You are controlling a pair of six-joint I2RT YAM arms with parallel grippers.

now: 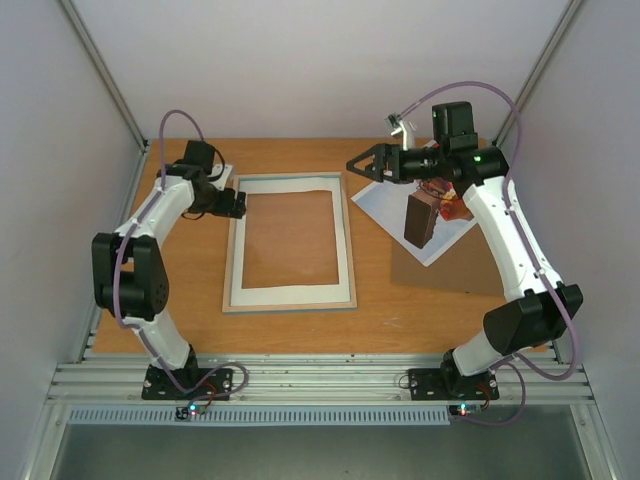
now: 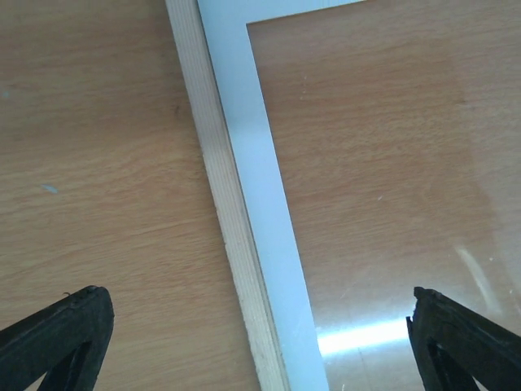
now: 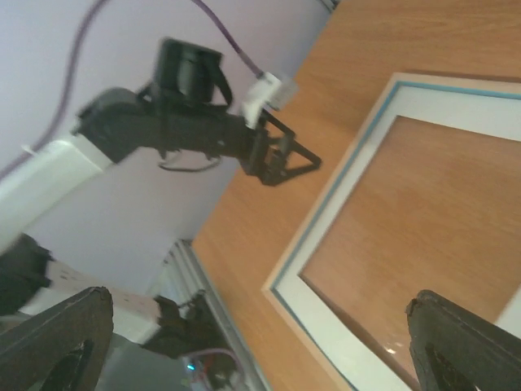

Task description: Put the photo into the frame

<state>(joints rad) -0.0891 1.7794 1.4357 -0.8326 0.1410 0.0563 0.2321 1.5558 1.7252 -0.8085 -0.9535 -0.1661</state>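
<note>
Wood-edged frame (image 1: 229, 280) lies flat mid-desk (image 1: 400, 300) holding only the white mat (image 1: 290, 292), photo (image 1: 380, 205) apart at its right, left fingers (image 2: 57, 334) and right fingers (image 3: 57, 334) both spread, empty: 0 insertion done, pick-up and placing remain.

Right gripper (image 3: 260, 338): fingertips (image 3: 57, 334) at lower corners, spread wide. Between them, frame (image 3: 332, 183) flat on table (image 3: 244, 236), turquoise edge, white mat (image 3: 456, 102) inside, wood showing through window. Left gripper over frame's left edge, jaws apart. Purple cable (image 3: 220, 32) above it, pale wall behind.
</note>
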